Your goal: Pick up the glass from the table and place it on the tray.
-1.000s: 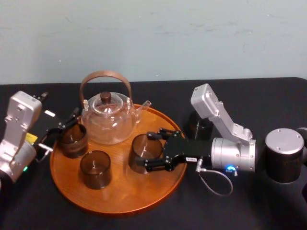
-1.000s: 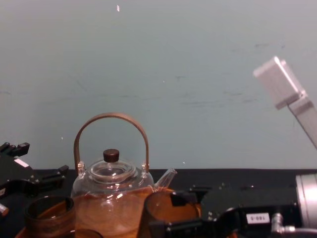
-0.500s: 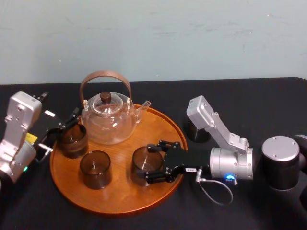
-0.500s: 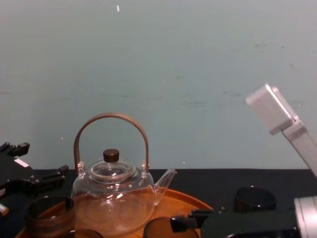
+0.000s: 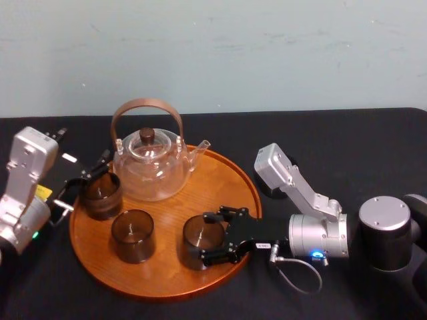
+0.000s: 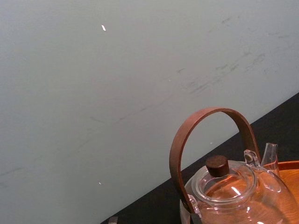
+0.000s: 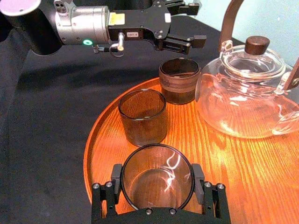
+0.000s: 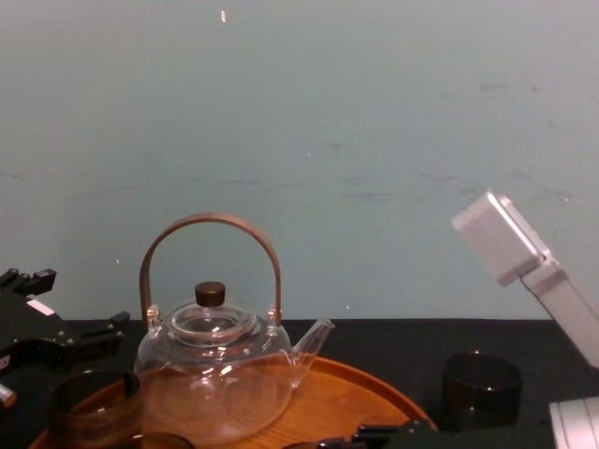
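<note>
1. Head view: the glass stands upright in the lower middle of the frame, with its long axis vertical, its mouth up and nothing inside. It sits on the lower right part of the tray. The right gripper reaches in level from the right, its 2 fingers pinching the glass's sides. A second tumbler stands upright just left of the glass. A third tumbler is at the tray's left edge, and the teapot is at the upper middle with its spout toward the right. The left gripper waits at the left, fingers spread just behind the third tumbler. A fourth tumbler stands on the black table, just right of the tray's rim and partly hidden by the right arm.
2. Left wrist view: the teapot's arched brown handle, lid knob and spout show against the pale wall, with a sliver of tray beside the spout.
3. Right wrist view: the glass is seen from above, its round mouth open, with 1 pad pressed to each side. Beyond it stand the second tumbler, then the third, with the teapot beside them, and the left gripper's spread fingers are just past the third tumbler.
4. Chest view: the teapot stands upright on the tray at the lower left. The third tumbler is in the lower left corner and the fourth is at the lower right on the table.
</note>
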